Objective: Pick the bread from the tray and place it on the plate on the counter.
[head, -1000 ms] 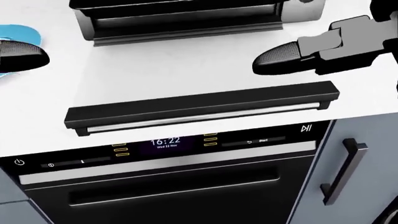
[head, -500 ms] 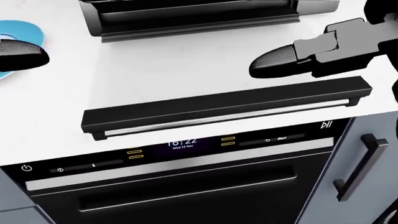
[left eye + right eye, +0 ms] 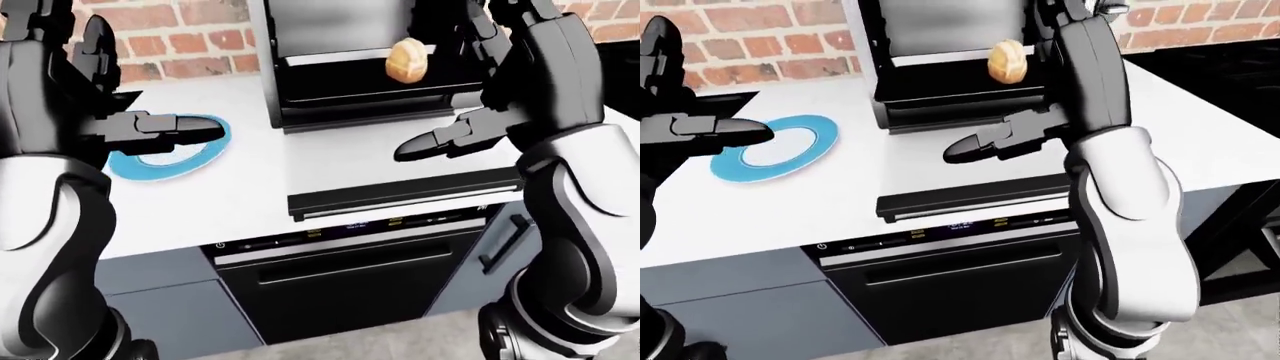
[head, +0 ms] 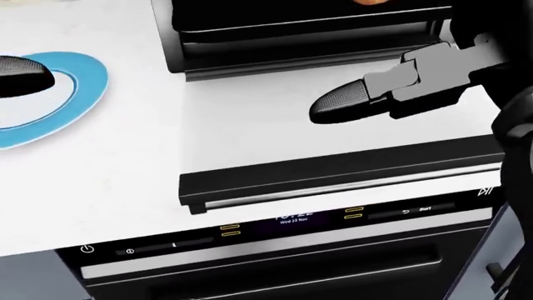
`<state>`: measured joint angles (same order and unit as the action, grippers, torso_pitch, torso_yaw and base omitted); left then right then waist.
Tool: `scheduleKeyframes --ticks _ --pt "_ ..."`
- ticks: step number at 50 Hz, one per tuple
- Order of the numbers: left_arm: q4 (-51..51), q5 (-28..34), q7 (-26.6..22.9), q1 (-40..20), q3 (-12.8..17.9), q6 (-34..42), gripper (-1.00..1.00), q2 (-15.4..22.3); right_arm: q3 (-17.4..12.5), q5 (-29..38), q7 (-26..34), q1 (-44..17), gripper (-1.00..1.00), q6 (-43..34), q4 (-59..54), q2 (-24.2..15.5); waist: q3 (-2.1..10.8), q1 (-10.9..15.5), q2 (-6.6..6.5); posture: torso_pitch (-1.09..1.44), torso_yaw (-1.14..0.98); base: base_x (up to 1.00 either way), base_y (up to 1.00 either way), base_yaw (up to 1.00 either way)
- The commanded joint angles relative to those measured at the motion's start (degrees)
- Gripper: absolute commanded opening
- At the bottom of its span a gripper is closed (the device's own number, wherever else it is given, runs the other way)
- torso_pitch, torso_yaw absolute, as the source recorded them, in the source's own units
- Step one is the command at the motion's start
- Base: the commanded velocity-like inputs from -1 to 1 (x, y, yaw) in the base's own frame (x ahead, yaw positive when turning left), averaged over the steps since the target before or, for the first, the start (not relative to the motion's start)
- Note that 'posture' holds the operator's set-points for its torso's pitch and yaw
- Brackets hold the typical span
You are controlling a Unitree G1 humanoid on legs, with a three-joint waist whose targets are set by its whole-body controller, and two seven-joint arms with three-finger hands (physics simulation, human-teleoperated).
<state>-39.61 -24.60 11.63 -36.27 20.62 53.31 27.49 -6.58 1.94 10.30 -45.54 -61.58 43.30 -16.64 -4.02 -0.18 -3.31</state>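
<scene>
Left-eye view: bread (image 3: 407, 61), a small tan roll, sits on the dark tray (image 3: 340, 71) of the black appliance at top centre, well apart from both hands. Right robot hand (image 3: 445, 140) hangs below it over the white counter (image 3: 250, 187), fingers stretched flat, holding nothing. Left robot hand (image 3: 165, 129) spread too, over the blue-rimmed plate (image 3: 170, 161).

Head view: only an orange sliver of the roll at the top edge; right hand's textured fingertips (image 4: 340, 103) clear of everything.

Right-eye view: roll looks rounded, prob. light & soft w/ a crusty skin, so it'll squash or roll if pinched hard. Best grip: fingers round its middle, from the side, gentle squeeze.
</scene>
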Motion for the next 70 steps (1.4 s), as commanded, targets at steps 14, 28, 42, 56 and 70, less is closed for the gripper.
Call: scheduleKeyframes --ticks 14,28,42,56,70 --pt "-1.54 0.35 -0.41 -1.39 -0.30 -2.24 1.00 0.47 -2.57 -0.34 -1.42 -1.31 1.00 1.39 2.33 -0.43 1.99 0.06 5.55 0.00 0.00 0.29 0.19 0.00" --pt "-1.40 1.00 -0.91 -1.31 -0.13 -2.41 1.00 0.26 -2.52 -1.89 -2.91 -2.07 1.00 2.03 2.75 -1.33 0.40 -0.17 3.62 0.00 0.00 0.07 0.00 0.00" --pt "-0.86 0.45 -0.72 -1.98 0.18 -2.41 1.00 0.86 -1.90 -0.16 -1.42 -2.45 1.00 0.71 3.36 -1.82 2.82 0.34 1.73 0.00 0.00 0.00 0.00 0.08" --pt "-1.25 0.90 -1.17 -1.15 0.34 -2.62 1.00 0.91 -1.38 0.94 -0.89 -1.69 1.00 1.86 2.68 -1.12 1.92 0.28 2.23 0.00 0.00 0.00 0.00 0.14" --pt "-1.09 1.12 -1.25 -1.08 0.44 -2.81 1.00 0.91 -0.09 3.62 0.91 -1.21 1.00 2.41 2.26 -0.50 2.05 -0.06 2.13 0.00 0.00 0.00 0.04 0.00"
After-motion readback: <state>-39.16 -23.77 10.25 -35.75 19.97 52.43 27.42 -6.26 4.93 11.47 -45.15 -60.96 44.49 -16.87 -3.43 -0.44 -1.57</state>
